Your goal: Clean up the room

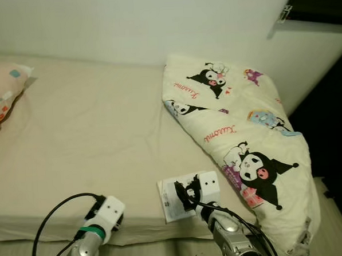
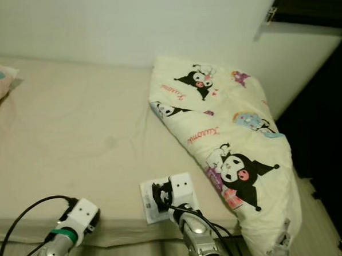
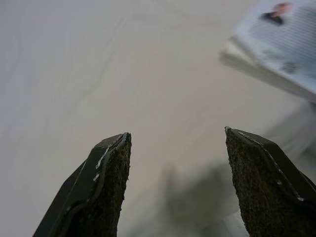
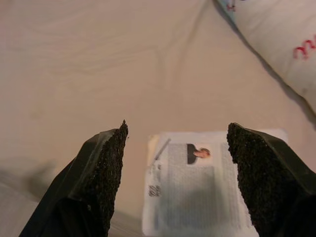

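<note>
At the bed's (image 1: 91, 138) near edge, our right gripper (image 4: 175, 148) hangs wide open and empty over a white book (image 4: 197, 185) lying beside the cartoon-print quilt (image 1: 246, 135). Our left gripper (image 3: 175, 148) gapes empty nearby. We judge the tidying barely begun: book not yet lifted.

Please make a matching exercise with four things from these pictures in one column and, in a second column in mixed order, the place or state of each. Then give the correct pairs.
Things:
1. cartoon-print quilt
2. white book
3. orange-patterned pillow
4. left gripper

Places or states:
A. lies flat near the front edge of the bed, under the open right gripper
B. at the bed's far left edge
C. open over the bare sheet, holding nothing
D. folded along the bed's right side

Pairs: 1-D, 2-A, 3-B, 4-C
</note>
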`<state>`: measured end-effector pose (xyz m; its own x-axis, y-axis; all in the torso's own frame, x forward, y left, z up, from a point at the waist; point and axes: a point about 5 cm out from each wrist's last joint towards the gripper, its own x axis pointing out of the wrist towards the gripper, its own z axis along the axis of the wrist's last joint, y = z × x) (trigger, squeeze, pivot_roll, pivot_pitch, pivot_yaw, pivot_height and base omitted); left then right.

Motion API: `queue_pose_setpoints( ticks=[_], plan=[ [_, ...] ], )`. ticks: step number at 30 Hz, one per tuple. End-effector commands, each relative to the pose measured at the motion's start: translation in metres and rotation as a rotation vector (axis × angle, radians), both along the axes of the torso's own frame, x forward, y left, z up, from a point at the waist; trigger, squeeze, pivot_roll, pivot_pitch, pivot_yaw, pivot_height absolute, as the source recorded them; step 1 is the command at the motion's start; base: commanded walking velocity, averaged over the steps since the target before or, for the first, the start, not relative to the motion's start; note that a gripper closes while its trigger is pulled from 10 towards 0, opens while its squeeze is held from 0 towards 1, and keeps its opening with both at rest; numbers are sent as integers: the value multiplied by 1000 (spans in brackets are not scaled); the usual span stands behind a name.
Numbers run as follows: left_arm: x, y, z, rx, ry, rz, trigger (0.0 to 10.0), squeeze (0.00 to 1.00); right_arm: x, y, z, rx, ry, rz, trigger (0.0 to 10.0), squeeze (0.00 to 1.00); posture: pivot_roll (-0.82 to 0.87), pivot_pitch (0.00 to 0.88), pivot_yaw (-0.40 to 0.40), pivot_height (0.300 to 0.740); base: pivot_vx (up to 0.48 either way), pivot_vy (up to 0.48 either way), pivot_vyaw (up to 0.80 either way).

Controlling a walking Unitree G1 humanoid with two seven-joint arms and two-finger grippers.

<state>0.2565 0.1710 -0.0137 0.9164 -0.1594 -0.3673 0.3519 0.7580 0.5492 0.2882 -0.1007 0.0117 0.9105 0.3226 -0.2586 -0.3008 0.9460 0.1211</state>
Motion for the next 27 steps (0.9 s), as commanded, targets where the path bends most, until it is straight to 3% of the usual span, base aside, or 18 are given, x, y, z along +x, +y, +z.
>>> queue_pose_setpoints(
  ticks=[1,8,13,17,23,27],
  plan=[
    [-10,0,-8,34,25,-40,10000,0,-7,-4,-10,-12,46,-10,10000,0,90,8,-27,740,0,0,0],
    [-14,-1,-10,40,32,-46,10000,0,-6,-8,-12,11,84,-58,10000,0,90,3,-29,726,0,0,0],
    [-22,-1,-14,131,17,-135,10000,0,-4,-11,-13,75,114,-112,10000,0,93,4,-27,701,0,0,0],
    [-20,-1,-12,166,-8,-175,10000,0,-3,-12,-12,75,111,-116,10000,0,94,6,-29,686,0,0,0],
    [-17,-6,-7,287,-68,-344,10000,0,3,-17,-5,89,79,-136,10000,0,90,19,-35,656,0,0,0],
    [-14,-9,-5,328,-89,-393,10000,0,6,-19,-2,97,65,-146,10000,0,86,27,-38,646,0,0,0]
  ],
)
